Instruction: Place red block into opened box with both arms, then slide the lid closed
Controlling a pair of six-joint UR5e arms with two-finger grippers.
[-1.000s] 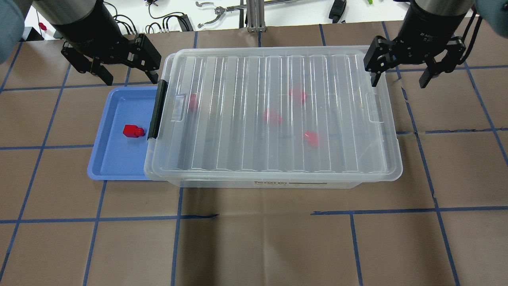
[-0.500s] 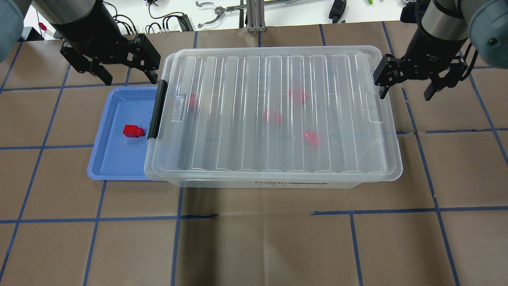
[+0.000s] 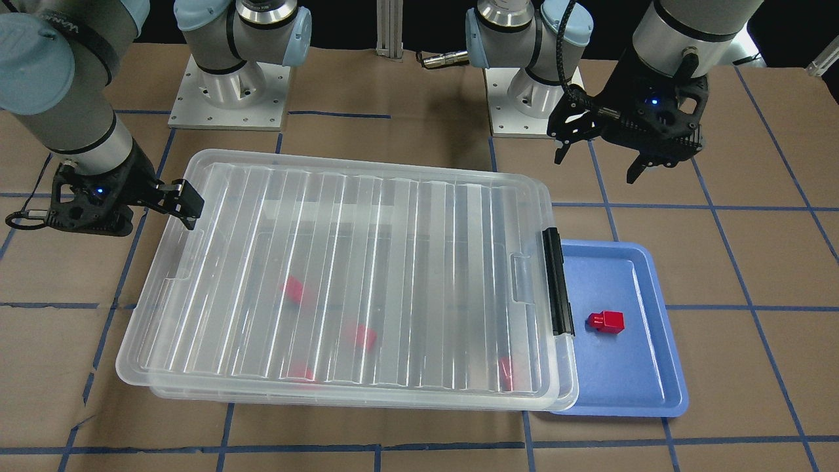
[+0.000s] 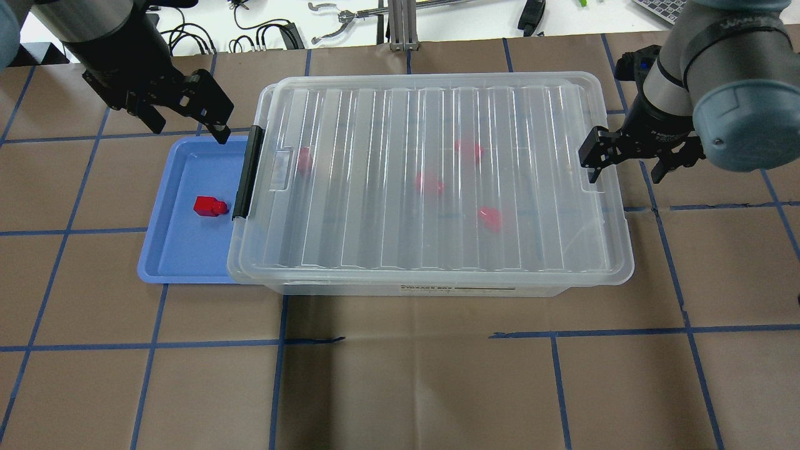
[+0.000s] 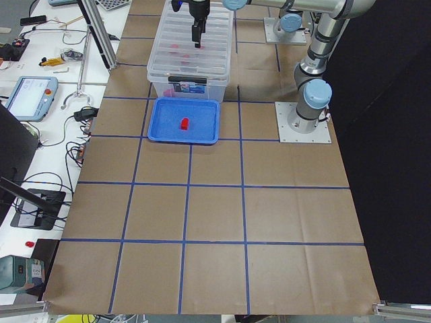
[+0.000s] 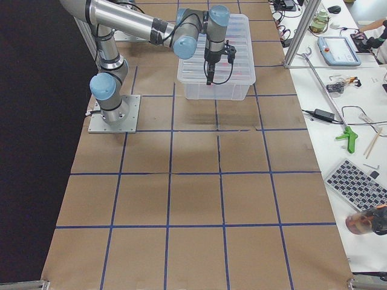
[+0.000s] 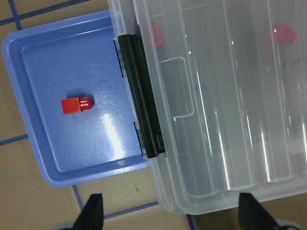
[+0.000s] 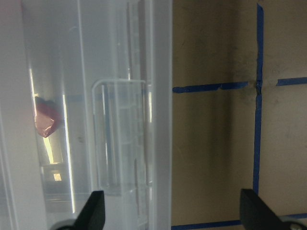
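Note:
One red block (image 4: 209,205) lies on its side in the blue tray (image 4: 181,256), left of the box; the left wrist view shows this red block (image 7: 76,104) too. The ribbed clear lid (image 4: 375,206) lies on top of the clear box (image 4: 350,289) and covers it. Several more red blocks show blurred through it. The black latch bar (image 4: 248,172) is at the box's left end. My left gripper (image 4: 187,128) hangs open above the tray's far edge. My right gripper (image 4: 623,175) is open and straddles the lid's right edge beside the recessed tab (image 8: 120,139).
The tray's right edge is tucked under the overhanging lid. Tools and cables (image 4: 337,25) lie on the white bench beyond the table's far edge. The two arm bases (image 3: 229,92) are bolted on the near side of the box. Brown paper with blue tape lines covers the table.
My right gripper has come toward the near side along the lid's right end and now straddles its edge. My left gripper has shifted slightly toward the tray. The block, box and lid have not moved.

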